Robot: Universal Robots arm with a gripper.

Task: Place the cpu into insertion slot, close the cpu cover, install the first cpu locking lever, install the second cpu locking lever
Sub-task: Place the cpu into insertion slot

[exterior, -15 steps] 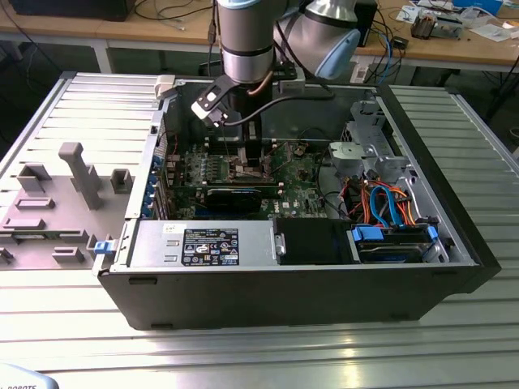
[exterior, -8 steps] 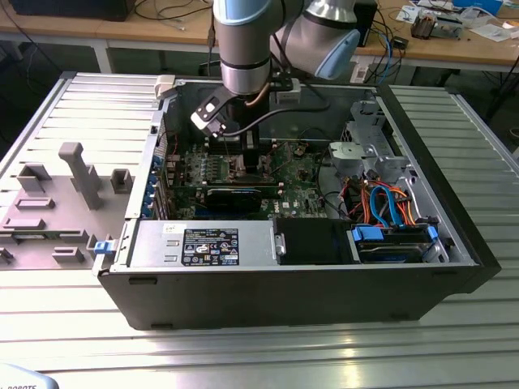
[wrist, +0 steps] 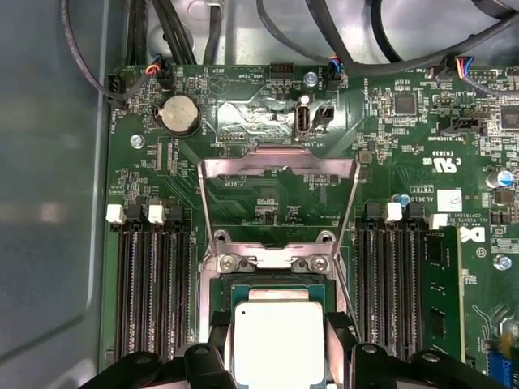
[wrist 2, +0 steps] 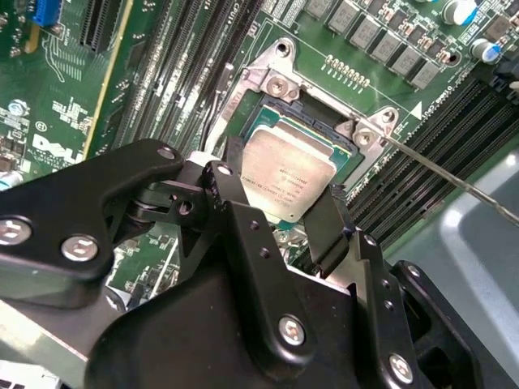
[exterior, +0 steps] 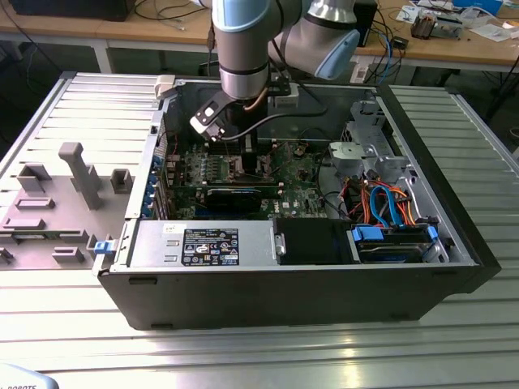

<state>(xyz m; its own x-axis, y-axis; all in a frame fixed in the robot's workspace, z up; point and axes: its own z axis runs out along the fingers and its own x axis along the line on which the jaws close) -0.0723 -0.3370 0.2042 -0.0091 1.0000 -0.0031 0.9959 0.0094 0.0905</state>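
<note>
Second wrist view shows the jaws pinching the cpu point(wrist 2: 288, 174) by two opposite edges, at mid-frame just over the insertion slot point(wrist 2: 280, 113); I judge you should keep it level and square to its rim, without force.

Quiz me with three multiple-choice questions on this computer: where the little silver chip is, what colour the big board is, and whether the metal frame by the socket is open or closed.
1. Where is the cpu?
A on the grey tray outside the case
B at the insertion slot
C on the drive cage

2. The circuit board is:
A blue
B red
C green

3. The cpu cover is:
A open
B shut over the chip
C taken off

Answers:
1. B: the socket's rim frames it.
2. C: the board is green all over.
3. A: the frame is swung back off the socket, with the board showing through its window.
</note>
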